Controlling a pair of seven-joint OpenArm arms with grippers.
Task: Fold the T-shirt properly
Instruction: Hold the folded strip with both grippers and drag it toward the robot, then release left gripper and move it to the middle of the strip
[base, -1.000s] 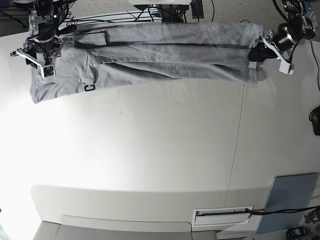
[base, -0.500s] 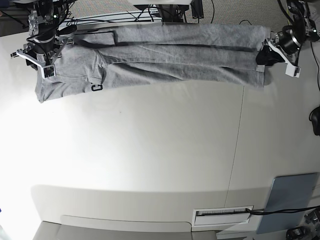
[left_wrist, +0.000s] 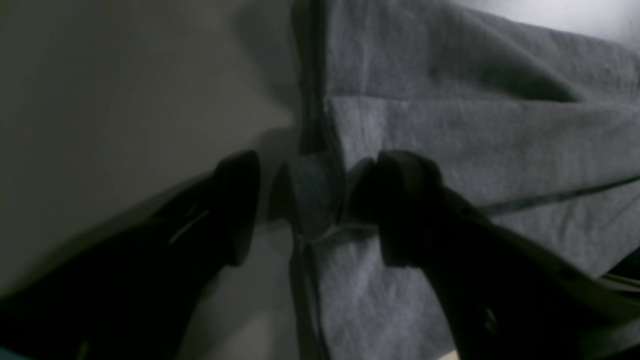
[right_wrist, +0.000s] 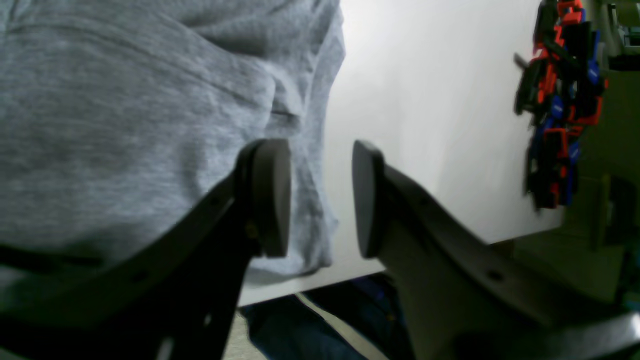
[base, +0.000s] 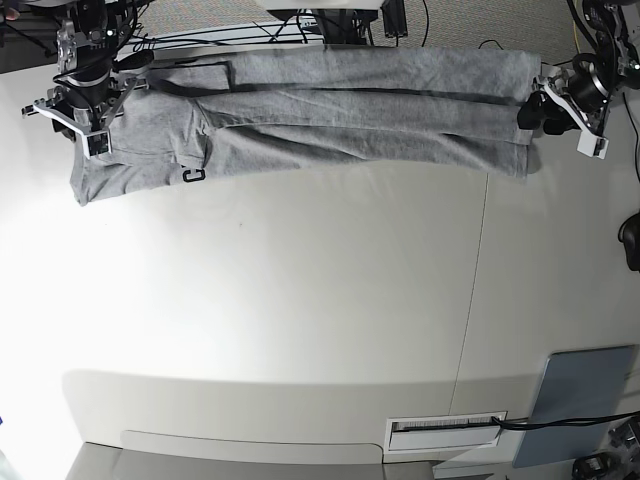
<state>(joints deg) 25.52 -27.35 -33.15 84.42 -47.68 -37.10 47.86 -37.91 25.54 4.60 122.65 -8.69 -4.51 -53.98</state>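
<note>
In the left wrist view, the left end effector (left_wrist: 305, 205) stands wide, its dark pads on either side of a small raised fold at the edge of the T-shirt (left_wrist: 475, 150); the pads do not press the cloth, so I judge the hem is let go, yet that tuft could snag on a pad if the arm pulls away sideways and drag the layers askew. In the right wrist view, the right end effector (right_wrist: 320, 197) is parted about halfway with the cloth's edge and white tabletop (right_wrist: 425, 125) showing in the gap, and the grey cloth lies behind its left pad, so it holds nothing; closing here would likely miss the edge. A red, blue and black cable cluster (right_wrist: 560, 100) hangs beyond the tabletop's edge. In the base view, the T-shirt (base: 330, 105) lies as a long rumpled band along the far edge, both end effectors at its ends; uneven layers risk a crooked fold. A grey pad (base: 580, 400) and a white box (base: 445, 432) sit near, close together.
</note>
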